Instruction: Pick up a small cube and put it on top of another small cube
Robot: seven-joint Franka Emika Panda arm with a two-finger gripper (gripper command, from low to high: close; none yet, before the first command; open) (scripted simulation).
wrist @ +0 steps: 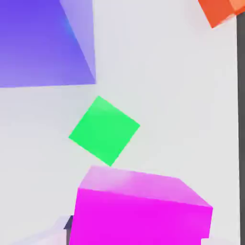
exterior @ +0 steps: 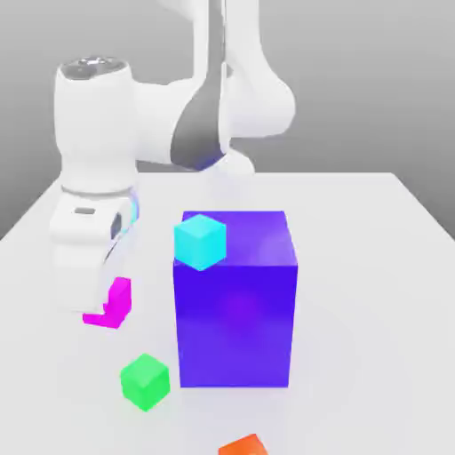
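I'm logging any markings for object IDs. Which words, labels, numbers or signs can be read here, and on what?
None: no text or sign can be read on the magenta cube, green cube, cyan cube, purple block, orange cube or arm.
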